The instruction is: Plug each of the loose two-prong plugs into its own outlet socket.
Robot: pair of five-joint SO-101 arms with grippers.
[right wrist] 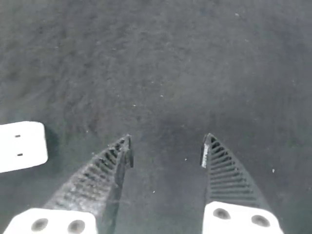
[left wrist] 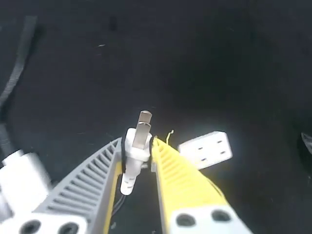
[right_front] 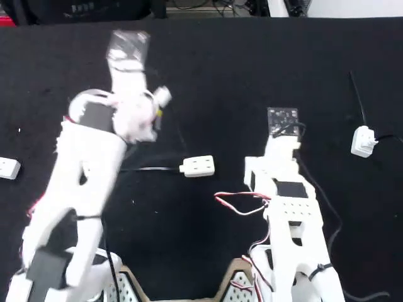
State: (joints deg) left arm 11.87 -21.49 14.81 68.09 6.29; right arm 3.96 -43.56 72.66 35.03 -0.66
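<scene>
Step in hand, by judgement: carrying the first plug to a socket. The left tool (left wrist: 137, 144) is clenched on the plug (left wrist: 131, 165), gripping its white body from both sides. The two flat prongs (left wrist: 144, 127) project clear beyond the fingertips. The high view places the plug above the tabletop (right_front: 252, 69), left of centre, on the far side of the socket (right_front: 197, 166) and well apart from it. The socket is a small white block with paired slots, lying flat at centre with its cord running left. To do the step well, bring the prongs directly over one slot pair, turn the wrist until their line matches the slots, then press straight down without tilt. The block looks light and unfixed, so it may skid under a slanted push. The right tool (right wrist: 167, 148) is released, jaws spread, low over bare tabletop to the socket's right, and could brace it. A second socket (right_front: 7, 168) lies at the left edge; a third, with a plug (right_front: 362, 141) already in it, lies at the right.
</scene>
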